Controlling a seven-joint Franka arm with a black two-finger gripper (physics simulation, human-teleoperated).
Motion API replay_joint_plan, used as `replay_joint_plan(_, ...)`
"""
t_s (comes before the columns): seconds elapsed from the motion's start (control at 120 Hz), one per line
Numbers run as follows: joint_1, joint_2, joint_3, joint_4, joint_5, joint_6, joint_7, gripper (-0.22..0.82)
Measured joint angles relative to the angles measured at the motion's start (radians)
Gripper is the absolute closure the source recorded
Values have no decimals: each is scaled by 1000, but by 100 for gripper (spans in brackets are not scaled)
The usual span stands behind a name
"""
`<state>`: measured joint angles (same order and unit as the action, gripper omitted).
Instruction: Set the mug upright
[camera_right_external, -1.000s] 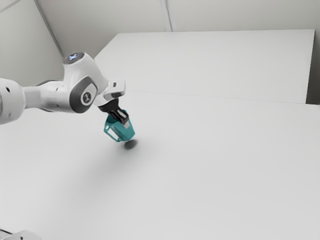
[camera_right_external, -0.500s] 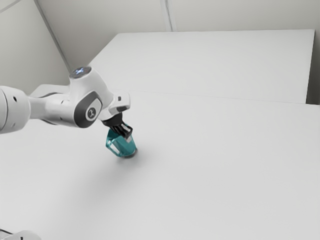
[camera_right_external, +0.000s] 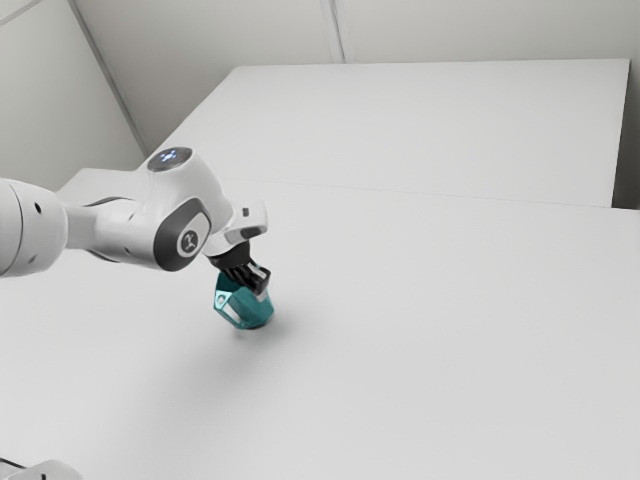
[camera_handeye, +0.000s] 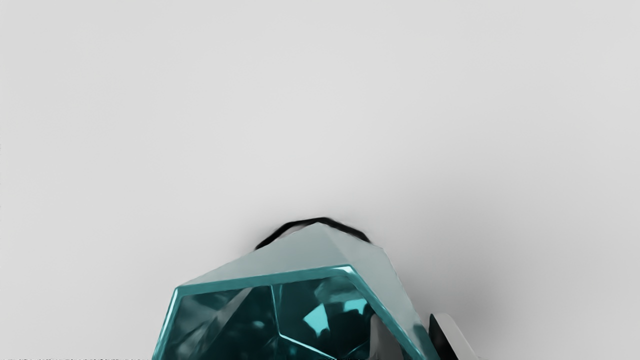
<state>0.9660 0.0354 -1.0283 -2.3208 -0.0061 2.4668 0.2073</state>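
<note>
Evidently, the lean of the mug is what matters here. From the exterior view's left, the arm (camera_right_external: 190, 225) reaches in low; it is the only arm, so nearness settles nothing. Next comes the handle (camera_right_external: 225, 314), on the mug's side towards the view's left, facing away from the pincer. Then the mug (camera_right_external: 250, 308) itself, just below the pincer, its base close to the table (camera_right_external: 450, 340); whether the base touches I cannot tell for certain. Its long axis looks tilted, mouth up towards the exterior view's left, base down towards its right, running roughly along the way the hand points.

The pincer (camera_right_external: 262, 284) is at the mouth, on the side away from the handle. It looks closed on the wall: in the wrist view one finger (camera_handeye: 384, 341) goes inside the mouth, the other finger (camera_handeye: 452, 337) lies along the outside, with only the wall's thickness between them.

So the turn called for, I judge, is of hand and mug together, bringing the mouth over the base until the base sits flat. Opening while it leans could let it rock or tip onto the handle. Farther right, the table gives ample open room. A thin line (camera_right_external: 420, 193) crosses well behind the mug, edge or seam I cannot say, and nothing near hems the wrist in.
</note>
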Motion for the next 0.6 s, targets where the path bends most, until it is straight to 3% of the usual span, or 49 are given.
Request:
replay_joint_plan(0.133, 23, -16, -12, 4, -8, -4, 3, 37)
replay_joint_plan(0.25, 40, -60, -24, 20, -11, -23, 4, 21)
replay_joint_plan(0.492, -24, -153, -27, 83, -24, -118, 5, 7)
replay_joint_plan(0.6, -18, -160, -13, 189, -40, -216, 14, 4)
